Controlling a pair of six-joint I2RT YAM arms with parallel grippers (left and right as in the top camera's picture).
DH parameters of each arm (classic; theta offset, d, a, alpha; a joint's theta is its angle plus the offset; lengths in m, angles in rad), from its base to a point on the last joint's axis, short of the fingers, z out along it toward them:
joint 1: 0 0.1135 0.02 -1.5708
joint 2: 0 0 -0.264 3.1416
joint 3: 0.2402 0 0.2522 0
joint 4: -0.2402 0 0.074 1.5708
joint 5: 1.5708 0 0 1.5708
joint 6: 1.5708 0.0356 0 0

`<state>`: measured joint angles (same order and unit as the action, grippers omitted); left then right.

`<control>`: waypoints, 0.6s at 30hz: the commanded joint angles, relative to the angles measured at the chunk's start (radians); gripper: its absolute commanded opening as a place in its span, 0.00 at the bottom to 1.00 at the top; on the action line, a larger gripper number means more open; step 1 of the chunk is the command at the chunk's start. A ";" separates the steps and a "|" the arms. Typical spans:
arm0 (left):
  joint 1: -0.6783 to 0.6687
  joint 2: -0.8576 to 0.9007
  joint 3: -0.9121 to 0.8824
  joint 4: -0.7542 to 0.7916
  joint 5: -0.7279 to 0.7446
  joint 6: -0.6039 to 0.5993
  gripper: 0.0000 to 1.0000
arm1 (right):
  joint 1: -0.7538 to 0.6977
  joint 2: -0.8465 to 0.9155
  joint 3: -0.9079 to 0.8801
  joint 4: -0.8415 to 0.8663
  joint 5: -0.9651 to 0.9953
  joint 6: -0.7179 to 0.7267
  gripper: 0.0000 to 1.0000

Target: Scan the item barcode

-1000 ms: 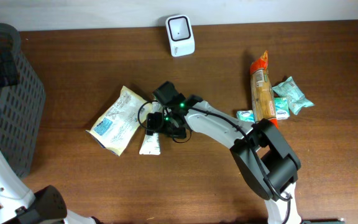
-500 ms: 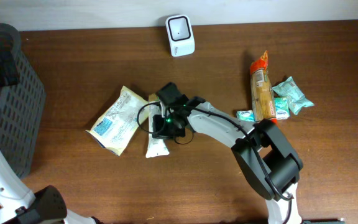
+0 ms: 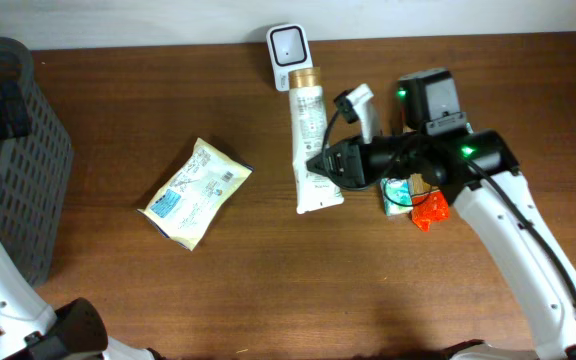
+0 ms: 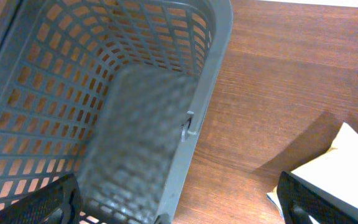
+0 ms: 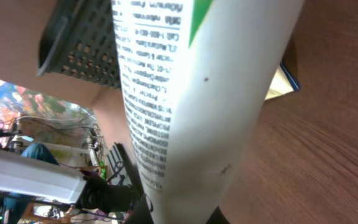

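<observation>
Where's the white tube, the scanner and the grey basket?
white tube (image 3: 308, 125): overhead view, middle of its printed body.
scanner (image 3: 290, 56): overhead view, its white front.
grey basket (image 4: 213, 68): left wrist view, its side rim.

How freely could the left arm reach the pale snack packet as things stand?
Probably yes: the left pincer hangs open over the basket's rim, and only bare table separates it from the snack packet.

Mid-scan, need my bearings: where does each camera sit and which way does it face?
Overhead: fixed above the table, facing straight down; shows the right arm, right gripper shut on the tube near the scanner.
Left wrist: above the basket, looking down into it; open left gripper fingertips at the bottom corners.
Right wrist: looks along the tube toward the basket; own fingers barely show.
Shared: the tube, overhead and right wrist.
</observation>
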<state>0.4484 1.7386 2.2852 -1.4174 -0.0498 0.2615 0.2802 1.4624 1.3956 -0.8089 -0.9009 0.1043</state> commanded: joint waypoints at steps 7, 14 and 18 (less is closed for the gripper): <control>0.006 -0.004 0.002 0.002 0.004 -0.014 0.99 | -0.006 -0.043 0.013 -0.019 -0.095 -0.044 0.04; 0.006 -0.004 0.002 0.002 0.004 -0.014 0.99 | -0.005 -0.024 0.045 -0.055 0.175 0.164 0.04; 0.006 -0.004 0.002 0.002 0.005 -0.014 0.99 | 0.092 0.224 0.497 -0.369 0.547 0.074 0.04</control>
<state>0.4484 1.7386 2.2852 -1.4170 -0.0483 0.2615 0.2962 1.5482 1.5875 -1.0698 -0.6151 0.2363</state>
